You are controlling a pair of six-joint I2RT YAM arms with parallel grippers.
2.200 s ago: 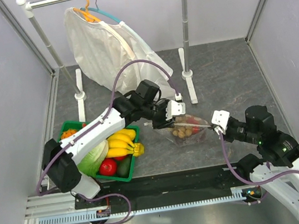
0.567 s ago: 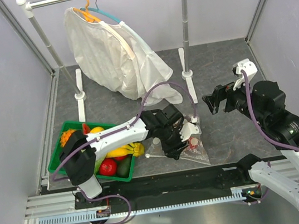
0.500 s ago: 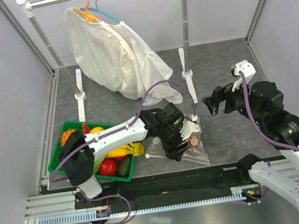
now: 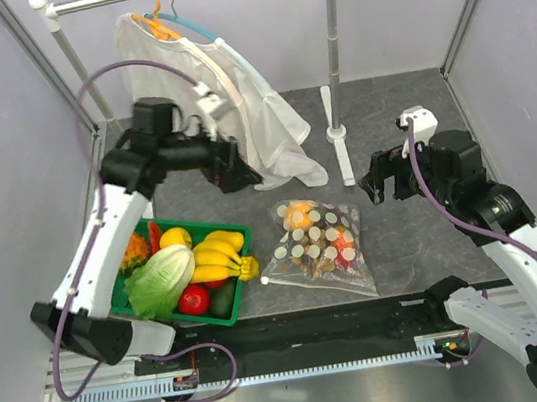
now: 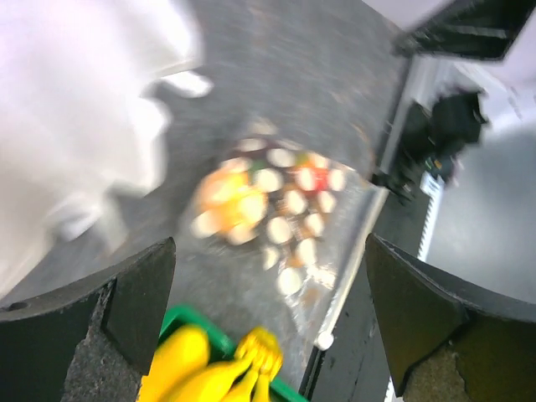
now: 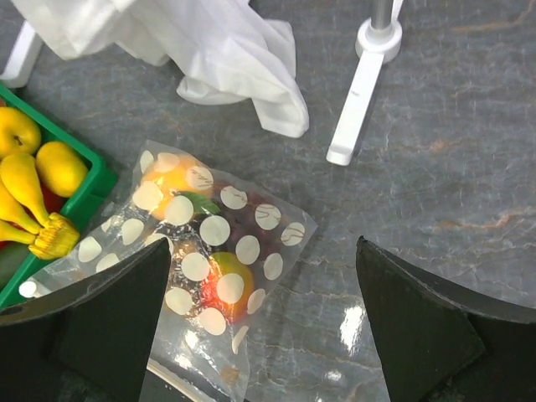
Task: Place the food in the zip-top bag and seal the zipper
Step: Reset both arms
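Observation:
The zip-top bag [image 4: 317, 244], clear with white dots, lies flat on the table between the arms, with nothing touching it. The food shows through it: an orange peach-like ball [image 6: 164, 179], a red-yellow fruit [image 6: 228, 286] and dark grapes [image 6: 251, 224]. The zipper [image 4: 320, 287] runs along the bag's near edge, its white slider tab [image 4: 263, 281] at the left end by the basket. My left gripper [image 4: 234, 171] hangs open and empty, high up beside the white garment; its view is blurred and looks down on the bag [image 5: 276, 219]. My right gripper [image 4: 379, 184] is open and empty, raised to the right of the bag [image 6: 205, 260].
A green basket [image 4: 129, 295] at the near left holds a lettuce head [image 4: 159, 278], bananas [image 4: 218, 256] and other fruit. A white garment [image 4: 203, 100] hangs from the rack at the back, its hem on the table. The rack's right foot [image 4: 339, 145] stands behind the bag.
My left gripper opened, let go of the bag and rose back-left toward the garment. The bag now lies flat and uncovered. The right arm shifted only slightly.

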